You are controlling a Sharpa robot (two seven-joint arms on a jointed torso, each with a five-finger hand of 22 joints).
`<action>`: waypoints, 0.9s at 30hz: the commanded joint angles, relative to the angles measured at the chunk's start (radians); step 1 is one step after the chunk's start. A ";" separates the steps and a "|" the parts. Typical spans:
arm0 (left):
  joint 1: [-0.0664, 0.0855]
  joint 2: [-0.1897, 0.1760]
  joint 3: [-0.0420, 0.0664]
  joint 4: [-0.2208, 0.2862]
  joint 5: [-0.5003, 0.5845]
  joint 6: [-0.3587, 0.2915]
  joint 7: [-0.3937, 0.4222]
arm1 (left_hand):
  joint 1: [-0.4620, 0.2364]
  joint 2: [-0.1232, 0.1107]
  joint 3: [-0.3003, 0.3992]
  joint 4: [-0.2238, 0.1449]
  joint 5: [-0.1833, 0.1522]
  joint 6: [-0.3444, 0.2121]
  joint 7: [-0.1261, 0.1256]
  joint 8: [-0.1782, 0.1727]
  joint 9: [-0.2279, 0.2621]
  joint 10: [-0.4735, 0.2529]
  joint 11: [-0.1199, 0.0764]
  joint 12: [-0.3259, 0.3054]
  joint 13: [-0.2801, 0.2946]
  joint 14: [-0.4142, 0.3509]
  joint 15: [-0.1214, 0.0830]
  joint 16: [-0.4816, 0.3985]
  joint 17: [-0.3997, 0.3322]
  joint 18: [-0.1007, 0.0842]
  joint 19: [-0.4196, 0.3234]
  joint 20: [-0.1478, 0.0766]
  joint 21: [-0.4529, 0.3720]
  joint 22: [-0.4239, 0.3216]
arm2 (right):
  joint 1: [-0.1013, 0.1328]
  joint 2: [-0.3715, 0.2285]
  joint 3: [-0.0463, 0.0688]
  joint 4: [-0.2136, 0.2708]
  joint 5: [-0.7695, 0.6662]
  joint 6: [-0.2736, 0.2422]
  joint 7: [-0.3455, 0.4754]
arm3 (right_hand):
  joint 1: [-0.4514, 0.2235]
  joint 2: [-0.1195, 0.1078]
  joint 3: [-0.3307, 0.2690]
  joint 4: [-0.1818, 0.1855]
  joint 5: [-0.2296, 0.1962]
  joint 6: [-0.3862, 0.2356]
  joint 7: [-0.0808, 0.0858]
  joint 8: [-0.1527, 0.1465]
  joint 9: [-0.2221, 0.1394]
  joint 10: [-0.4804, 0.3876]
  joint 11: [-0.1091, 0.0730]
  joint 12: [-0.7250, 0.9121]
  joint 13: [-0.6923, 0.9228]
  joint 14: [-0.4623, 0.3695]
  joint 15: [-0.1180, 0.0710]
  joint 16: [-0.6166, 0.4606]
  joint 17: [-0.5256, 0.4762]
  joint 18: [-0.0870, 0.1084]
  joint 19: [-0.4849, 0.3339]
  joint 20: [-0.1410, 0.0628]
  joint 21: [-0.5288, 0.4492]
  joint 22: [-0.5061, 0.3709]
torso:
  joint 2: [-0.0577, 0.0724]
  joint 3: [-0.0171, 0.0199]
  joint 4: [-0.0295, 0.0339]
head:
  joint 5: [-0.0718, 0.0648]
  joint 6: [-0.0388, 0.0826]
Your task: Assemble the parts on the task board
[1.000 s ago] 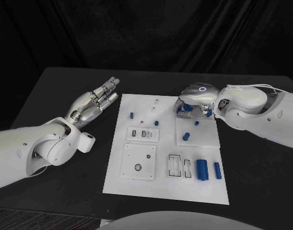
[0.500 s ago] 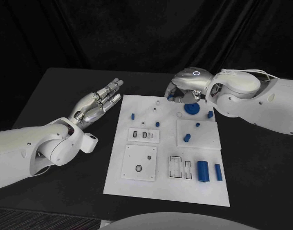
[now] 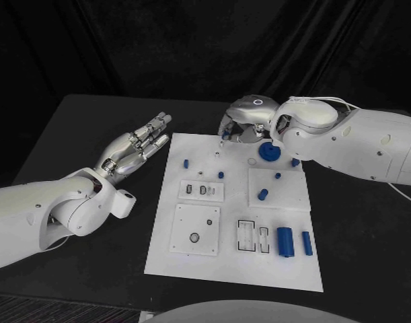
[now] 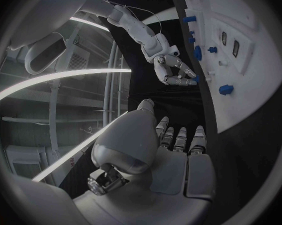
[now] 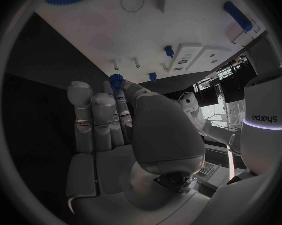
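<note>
We judge the assembly to be at an early stage. The task board lies in the middle of the table, and most blue parts on it look loose or only parked. Taking the board's centre as the dial, a large blue cylinder and a slimmer one lie flat at about five o'clock, beside open slots. A short blue peg sits at about two o'clock, and small blue studs stand toward eleven and twelve. A blue gear lies at the far edge, at about one o'clock.

Our right hand hovers over that far edge. In the right wrist view its fingertips pinch a small toothed blue part just above the board, so we take it to be holding one piece, though the part is tiny there and we cannot be sure of the contact. It is not yet seated.

Our left hand rests off the board at about ten o'clock, fingers extended and close together, holding nothing.

Nearly all the fitting seems left to do.
</note>
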 commanded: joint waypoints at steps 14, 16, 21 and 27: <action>0.003 0.008 0.001 -0.004 -0.001 0.021 0.252 | 0.012 0.002 0.011 0.001 0.003 0.010 0.002 0.004 0.001 0.000 0.012 -0.007 -0.001 0.000 0.009 -0.004 -0.001 0.016 -0.002 0.010 -0.003 -0.002 | -0.018 0.036 0.001 -0.042 0.009 0.005 0.007 | -0.008 -0.009 0.006 0.008 -0.019 -0.011 0.003 -0.009 -0.001 -0.007 0.000 -0.001 -0.001 0.008 0.004 0.024 0.025 -0.019 0.010 0.005 0.023 0.028 | 0.017 -0.0041 0.0111 | -0.021 0.009; 0.003 0.009 0.001 -0.005 -0.001 0.023 0.251 | 0.012 0.002 0.011 0.001 0.003 0.010 0.002 0.004 0.001 0.000 0.012 -0.007 -0.001 0.000 0.009 -0.004 -0.001 0.016 -0.002 0.010 -0.003 -0.002 | -0.021 0.038 0.001 -0.046 0.009 0.007 0.005 | -0.008 -0.010 0.006 0.009 -0.020 -0.011 0.003 -0.010 -0.001 -0.008 0.000 -0.001 -0.001 0.008 0.004 0.024 0.026 -0.019 0.010 0.006 0.023 0.028 | 0.016 -0.0037 0.0097 | -0.021 0.006; 0.003 0.009 0.001 -0.008 -0.001 0.027 0.248 | 0.012 0.004 0.012 0.002 0.003 0.009 0.004 0.004 0.001 0.000 0.014 -0.007 -0.001 0.000 0.013 -0.004 -0.001 0.016 -0.002 0.012 -0.003 -0.002 | -0.027 0.038 0.001 -0.053 0.009 0.017 0.002 | -0.010 -0.012 0.006 0.011 -0.022 -0.014 0.005 -0.012 -0.001 -0.012 0.002 -0.002 -0.001 0.006 0.006 0.025 0.026 -0.020 0.009 0.007 0.026 0.033 | 0.015 -0.0034 0.0097 | -0.021 0.001; 0.003 0.010 0.001 -0.011 -0.001 0.033 0.245 | 0.012 0.004 0.013 0.002 0.003 0.010 0.005 0.004 0.001 0.000 0.015 -0.007 -0.001 0.000 0.014 -0.004 -0.001 0.016 -0.002 0.013 -0.003 -0.002 | -0.030 0.031 0.001 -0.046 0.009 0.026 -0.006 | -0.007 -0.014 0.010 0.010 -0.017 -0.016 0.006 -0.013 -0.002 -0.019 0.004 -0.002 -0.001 0.002 0.007 0.022 0.023 -0.019 0.005 0.008 0.026 0.035 | 0.014 -0.0040 0.0113 | -0.019 0.001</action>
